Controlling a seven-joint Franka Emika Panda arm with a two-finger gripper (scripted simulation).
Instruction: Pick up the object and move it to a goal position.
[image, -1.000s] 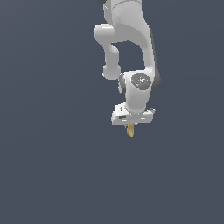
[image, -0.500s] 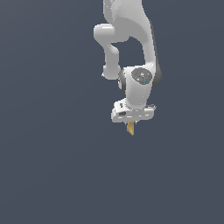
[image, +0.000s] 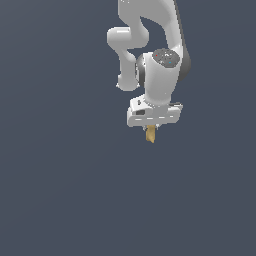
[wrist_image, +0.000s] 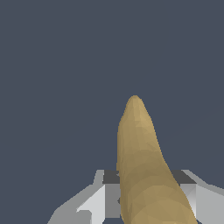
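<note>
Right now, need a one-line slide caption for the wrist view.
Tan-yellow object clamped between the gripper fingers, pointing away from the camera over a plain dark background.

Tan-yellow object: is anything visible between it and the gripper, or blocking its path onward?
No. The tan-yellow object sits directly between the fingers of the gripper, nothing between them. Around it both views show only plain dark background; no obstacle appears, and no goal marker is visible.

A flat, dark slate-grey backdrop (image: 55, 190) fills both views. No seam or edge breaks it. The light is even and soft.
</note>
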